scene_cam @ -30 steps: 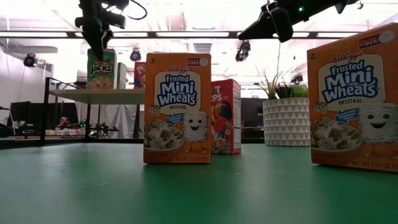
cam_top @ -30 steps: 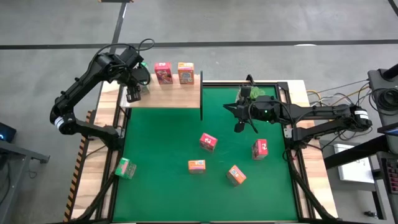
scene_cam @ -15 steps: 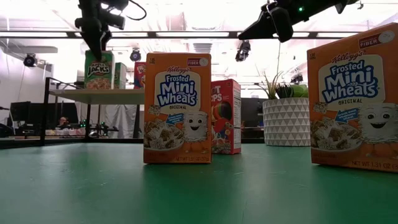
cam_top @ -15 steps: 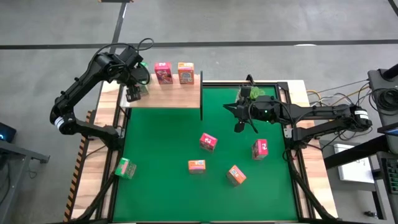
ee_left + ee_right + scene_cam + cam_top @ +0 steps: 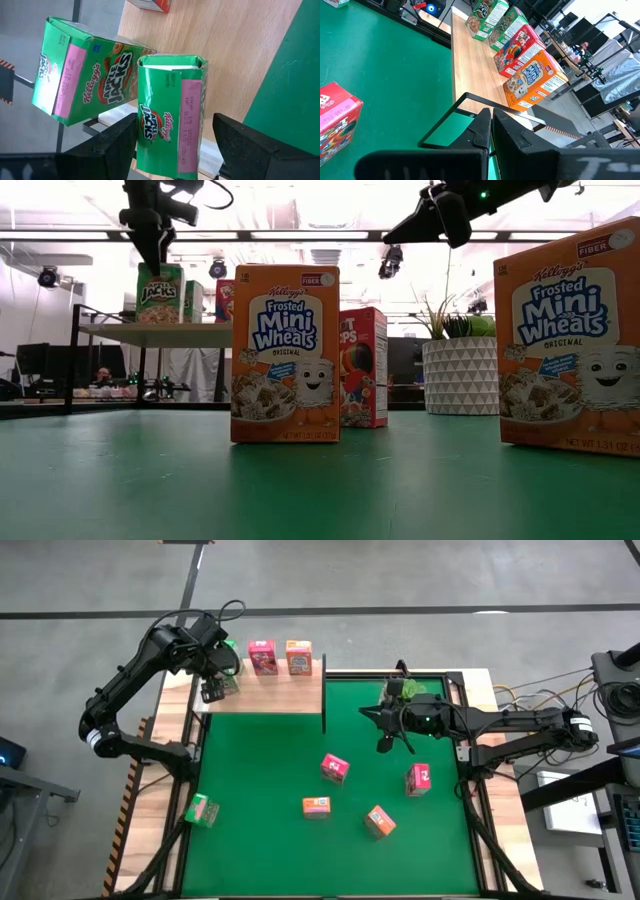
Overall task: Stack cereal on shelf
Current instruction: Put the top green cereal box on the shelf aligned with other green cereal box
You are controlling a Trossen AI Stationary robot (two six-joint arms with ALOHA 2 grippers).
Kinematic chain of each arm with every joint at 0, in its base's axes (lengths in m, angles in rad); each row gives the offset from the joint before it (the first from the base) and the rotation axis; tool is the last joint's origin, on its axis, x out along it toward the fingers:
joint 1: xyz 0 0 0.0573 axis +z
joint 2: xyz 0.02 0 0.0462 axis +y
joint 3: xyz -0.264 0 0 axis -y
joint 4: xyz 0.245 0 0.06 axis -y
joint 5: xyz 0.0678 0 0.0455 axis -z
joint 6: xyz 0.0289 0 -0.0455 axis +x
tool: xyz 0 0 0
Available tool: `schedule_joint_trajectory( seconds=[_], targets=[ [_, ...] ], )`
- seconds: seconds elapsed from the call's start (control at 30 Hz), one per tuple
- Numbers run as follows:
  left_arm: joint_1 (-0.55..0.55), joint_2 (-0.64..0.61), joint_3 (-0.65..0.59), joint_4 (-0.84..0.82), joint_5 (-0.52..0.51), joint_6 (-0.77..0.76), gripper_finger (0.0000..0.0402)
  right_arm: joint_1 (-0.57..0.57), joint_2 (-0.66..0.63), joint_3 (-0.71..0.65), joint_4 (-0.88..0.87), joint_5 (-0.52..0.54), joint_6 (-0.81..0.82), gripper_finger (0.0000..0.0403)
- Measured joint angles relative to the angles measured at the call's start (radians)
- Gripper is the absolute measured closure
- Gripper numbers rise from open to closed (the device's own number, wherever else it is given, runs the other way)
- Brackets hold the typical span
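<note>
Release step in hand: left end effector (image 5: 172,145) over the shelf (image 5: 270,695) at about 10 o'clock on the table (image 5: 260,830), fingers (image 5: 112,145) spread wide either side of a green cereal box (image 5: 170,120) and clear of its faces in the left wrist view; nothing held, box standing on the plank on its own; second green box (image 5: 85,75) just beside it, tilted off toward the shelf's outer edge; pink box (image 5: 262,656) and orange box (image 5: 298,656) in the same row along the far edge, toward 12 o'clock.

Right end effector (image 5: 383,745) parked over the green mat near 1 o'clock, beside the plant pot (image 5: 412,692), fingers pressed together, empty.

Left to shelve, judging from the high view: pink box (image 5: 335,768) near centre, orange box (image 5: 316,806) at 6 o'clock of it, another orange box (image 5: 379,822) toward 5 o'clock, pink box (image 5: 418,779) at 4 o'clock, and a green box (image 5: 201,810) at the mat's left edge at 8 o'clock.

Next move, probably: lift straight up with fingers kept apart so as not to nudge either green box; then swing toward the green box at 8 o'clock, nearest this arm; care needed there, since it lies close to the table's edge.
</note>
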Motion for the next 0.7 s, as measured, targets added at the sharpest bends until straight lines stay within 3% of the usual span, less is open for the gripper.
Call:
schedule_joint_trajectory(
  seconds=[0.23,0.47,0.7],
  targets=[
    [0.0,-0.003,0.02,-0.001,0.0,-0.002,0.0161,0.0,0.0,0.0,0.0,0.0,0.0,0.0394],
    [0.0,-0.003,0.119,-0.001,0.016,-0.011,0.0161,0.0,0.0,0.0,0.0,0.0,0.0,0.0394],
    [0.0,-0.02,0.179,-0.007,0.06,-0.109,0.0167,0.0,0.0,0.0,0.0,0.0,0.0,0.0394]
  ],
)
